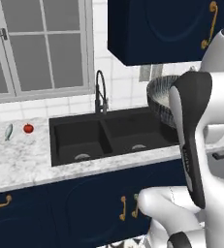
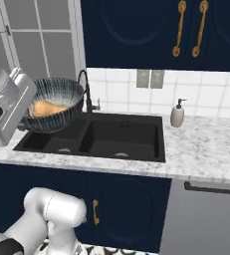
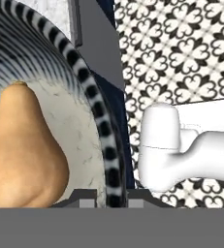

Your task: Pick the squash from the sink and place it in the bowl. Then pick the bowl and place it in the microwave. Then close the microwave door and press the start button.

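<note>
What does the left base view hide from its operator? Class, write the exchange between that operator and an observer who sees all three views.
Operator: Is the squash in the bowl?
Observer: Yes, it lies inside, on the pale bottom.
Operator: How is the bowl held?
Observer: The gripper is closed on its rim.
Operator: What stands to the right of the sink?
Observer: A soap dispenser on the counter.

Claw (image 3: 110, 197) clamped on the striped bowl (image 3: 91, 104) rim, squash (image 3: 24, 155) inside, patterned floor (image 3: 191, 53) below
</note>
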You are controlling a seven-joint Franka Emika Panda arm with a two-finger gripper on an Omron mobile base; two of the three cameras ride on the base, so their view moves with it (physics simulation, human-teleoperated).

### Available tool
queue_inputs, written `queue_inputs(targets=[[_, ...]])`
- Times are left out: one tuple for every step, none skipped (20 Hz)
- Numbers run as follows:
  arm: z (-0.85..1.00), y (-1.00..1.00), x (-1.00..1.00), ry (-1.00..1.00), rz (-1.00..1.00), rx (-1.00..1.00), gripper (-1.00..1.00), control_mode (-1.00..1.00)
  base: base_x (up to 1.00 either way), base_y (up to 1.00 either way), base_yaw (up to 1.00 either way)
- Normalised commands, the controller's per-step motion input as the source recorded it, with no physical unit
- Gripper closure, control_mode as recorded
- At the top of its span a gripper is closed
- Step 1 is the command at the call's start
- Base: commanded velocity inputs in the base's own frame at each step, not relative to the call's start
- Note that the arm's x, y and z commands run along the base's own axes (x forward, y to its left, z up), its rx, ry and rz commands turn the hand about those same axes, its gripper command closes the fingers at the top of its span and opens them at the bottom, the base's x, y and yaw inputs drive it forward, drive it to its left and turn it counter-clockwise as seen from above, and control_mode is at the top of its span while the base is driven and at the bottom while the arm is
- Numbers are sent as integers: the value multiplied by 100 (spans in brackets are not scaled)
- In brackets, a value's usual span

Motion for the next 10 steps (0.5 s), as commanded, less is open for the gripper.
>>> queue_inputs(targets=[[0, 0, 0, 0, 0, 0, 100, 100, 0, -39, -82], [0, 0, 0, 0, 0, 0, 100, 100, 0, 0, -97], [0, 0, 0, 0, 0, 0, 100, 100, 0, 0, -100], [0, 0, 0, 0, 0, 0, 100, 100, 0, 0, -100], [0, 0, 0, 0, 0, 0, 100, 100, 0, 0, -100], [0, 0, 0, 0, 0, 0, 100, 100, 0, 0, -100], [0, 0, 0, 0, 0, 0, 100, 100, 0, 0, -100], [0, 0, 0, 0, 0, 0, 100, 100, 0, 0, -100], [0, 0, 0, 0, 0, 0, 100, 100, 0, 0, -100], [0, 0, 0, 0, 0, 0, 100, 100, 0, 0, -100]])
